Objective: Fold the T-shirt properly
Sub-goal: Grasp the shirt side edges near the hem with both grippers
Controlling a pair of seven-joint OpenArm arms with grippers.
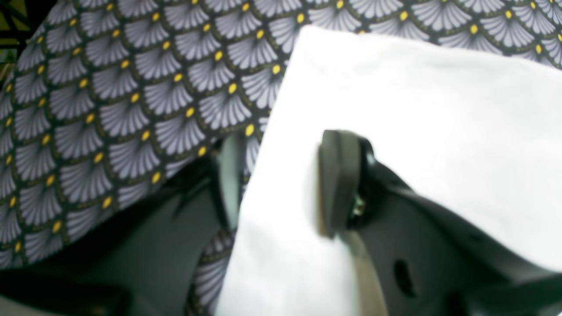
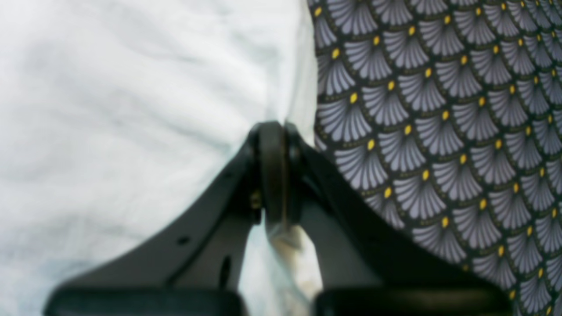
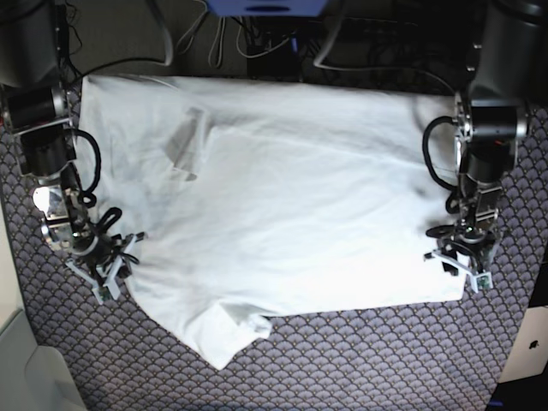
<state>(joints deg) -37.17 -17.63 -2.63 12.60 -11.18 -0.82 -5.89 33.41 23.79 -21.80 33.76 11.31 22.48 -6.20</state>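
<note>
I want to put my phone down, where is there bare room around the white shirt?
Bare patterned tablecloth runs along the near edge, below the white cloth T-shirt. Both side edges are crowded by the left gripper and right gripper.

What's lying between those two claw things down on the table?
Only the white T-shirt spreads between the left gripper and the right gripper; the base view shows nothing else on that stretch, just wrinkled cloth over the patterned tablecloth.

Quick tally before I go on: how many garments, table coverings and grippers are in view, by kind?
Plain white thin-cloth T-shirt: 1
Grey fan-patterned tablecloth with yellow dots: 1
Black grippers: 2, the left gripper and the right gripper
Total: 4
</note>
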